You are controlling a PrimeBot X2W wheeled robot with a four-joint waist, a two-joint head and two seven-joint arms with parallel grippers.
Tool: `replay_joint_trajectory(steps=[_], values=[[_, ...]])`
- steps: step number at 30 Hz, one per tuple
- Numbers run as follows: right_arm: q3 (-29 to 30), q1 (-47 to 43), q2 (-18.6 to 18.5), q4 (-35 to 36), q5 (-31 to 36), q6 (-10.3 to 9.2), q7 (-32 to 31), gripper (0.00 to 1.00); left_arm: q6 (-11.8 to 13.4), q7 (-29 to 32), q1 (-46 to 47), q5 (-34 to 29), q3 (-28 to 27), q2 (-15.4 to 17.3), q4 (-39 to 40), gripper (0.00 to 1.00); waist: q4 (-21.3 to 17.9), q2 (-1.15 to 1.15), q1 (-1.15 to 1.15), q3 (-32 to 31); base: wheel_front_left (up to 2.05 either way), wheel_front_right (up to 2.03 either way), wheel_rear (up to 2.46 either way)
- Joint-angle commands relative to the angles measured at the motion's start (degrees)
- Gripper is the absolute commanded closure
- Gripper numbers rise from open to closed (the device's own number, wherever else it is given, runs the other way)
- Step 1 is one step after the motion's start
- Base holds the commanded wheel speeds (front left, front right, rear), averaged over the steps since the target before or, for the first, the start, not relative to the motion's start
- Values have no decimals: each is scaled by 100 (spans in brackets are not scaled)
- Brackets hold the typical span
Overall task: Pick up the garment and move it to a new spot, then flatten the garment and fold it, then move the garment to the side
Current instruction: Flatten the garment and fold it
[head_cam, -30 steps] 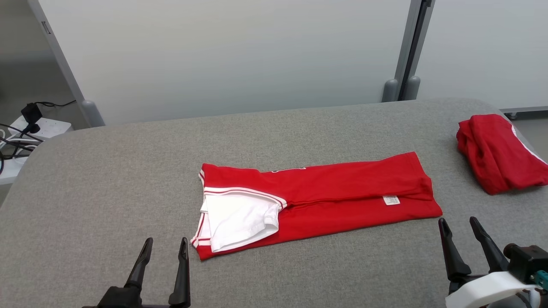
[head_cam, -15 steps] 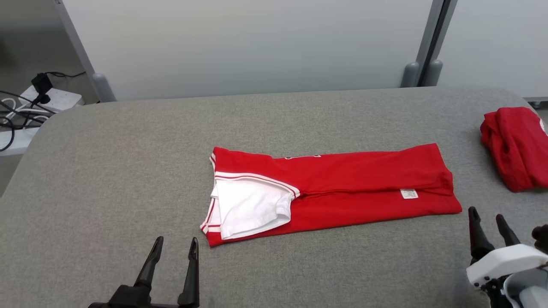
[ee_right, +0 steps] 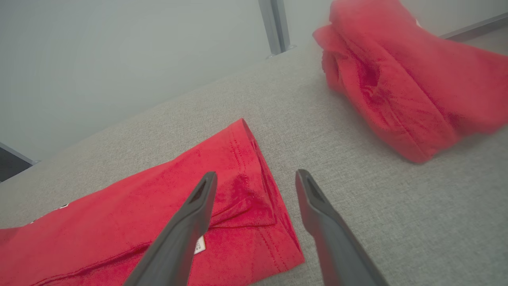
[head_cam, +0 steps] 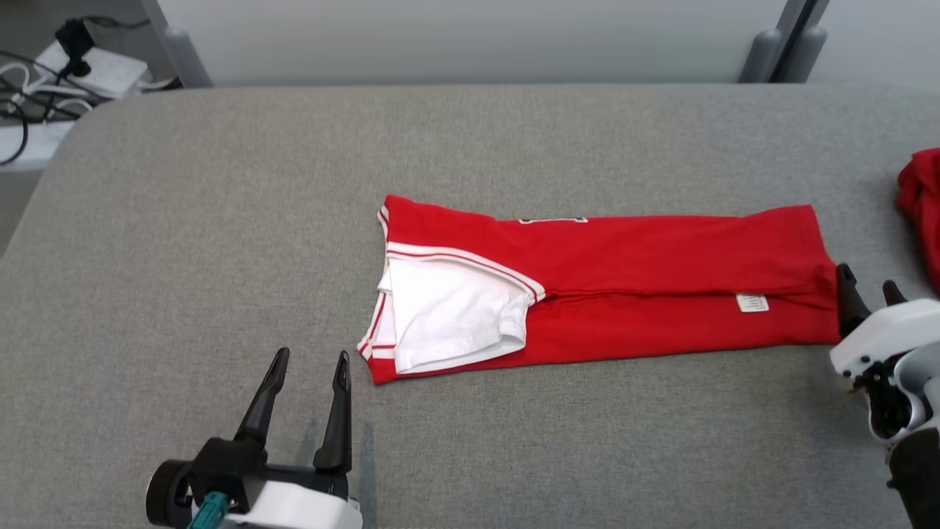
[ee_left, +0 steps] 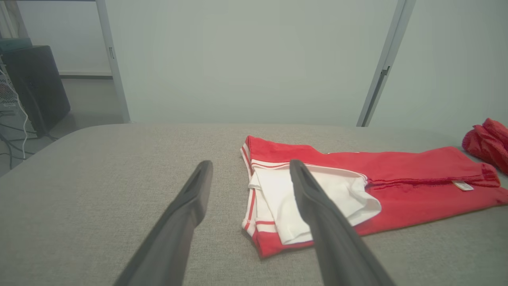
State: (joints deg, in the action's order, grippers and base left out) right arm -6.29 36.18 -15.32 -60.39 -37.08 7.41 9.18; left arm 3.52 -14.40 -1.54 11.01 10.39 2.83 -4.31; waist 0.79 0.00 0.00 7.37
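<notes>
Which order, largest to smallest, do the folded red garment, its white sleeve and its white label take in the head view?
1. folded red garment
2. white sleeve
3. white label
All lie together on the grey table, so nearness plays no part.

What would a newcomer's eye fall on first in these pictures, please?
The bright red garment, folded into a long strip with a white sleeve at its left end, lies in the middle of the grey table. A bunched second red garment sits at the table's right edge. The open left gripper is near the sleeve end, the open right gripper by the hem end.
</notes>
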Motion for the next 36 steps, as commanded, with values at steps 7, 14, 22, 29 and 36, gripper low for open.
replay_joint_trajectory(steps=[7,14,22,29,36], values=[[-144,639,-156,-448,-330,8,-330,0,44,-60,608,177,-38,5,134,0,184,0,0,544,0,0,0],[-171,860,-195,-774,-651,8,-727,0,50,-60,810,170,-41,5,124,0,241,0,0,756,0,0,0],[-237,952,-193,-1009,-807,8,-972,18,30,-60,913,135,-37,5,107,0,274,0,0,845,0,0,0],[-318,1005,-164,-1189,-847,8,-1270,100,38,-60,947,143,-48,5,106,0,265,0,0,844,0,0,0],[-403,1025,-297,-1169,-840,8,-1048,100,67,-60,912,190,-90,5,165,0,199,0,0,685,0,0,0]])
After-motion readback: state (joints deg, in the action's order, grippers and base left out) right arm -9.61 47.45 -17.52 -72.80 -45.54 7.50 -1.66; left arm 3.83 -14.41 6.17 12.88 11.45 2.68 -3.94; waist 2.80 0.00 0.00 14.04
